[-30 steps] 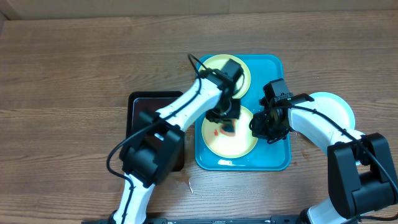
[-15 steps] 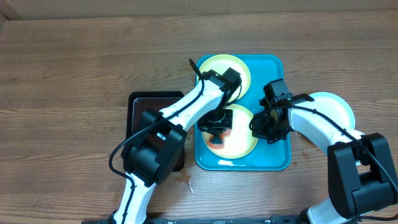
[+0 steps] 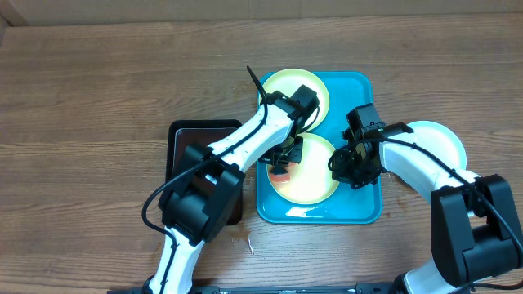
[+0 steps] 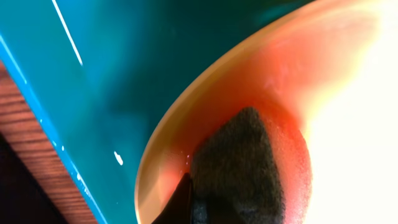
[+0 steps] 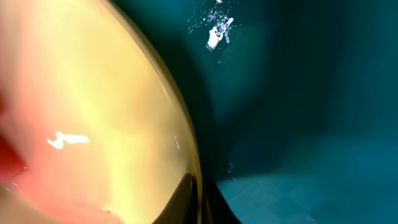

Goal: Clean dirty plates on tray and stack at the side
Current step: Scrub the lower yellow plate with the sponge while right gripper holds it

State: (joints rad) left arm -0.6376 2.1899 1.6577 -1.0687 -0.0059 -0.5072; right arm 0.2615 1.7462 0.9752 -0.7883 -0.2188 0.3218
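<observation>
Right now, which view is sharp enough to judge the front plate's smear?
Overhead: sharp, evenly lit, glare near the front of the turquoise tray. Left wrist: too close, sponge and front plate soft, overexposed at right. Right wrist: blurred, with glare streaks.

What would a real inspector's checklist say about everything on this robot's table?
Surface: wooden table, brown planks.
Job's things: near plate, smeared red-orange, and far plate, both yellow-green, on turquoise tray; pale plate on the table, right of the tray.
Clutter: dark tray left of the turquoise one.
Claws: left claw holds sponge on near plate; right claw at that plate's rim, grip unclear.
Cables: black cables along arms.
Surroundings: nothing seen.
</observation>
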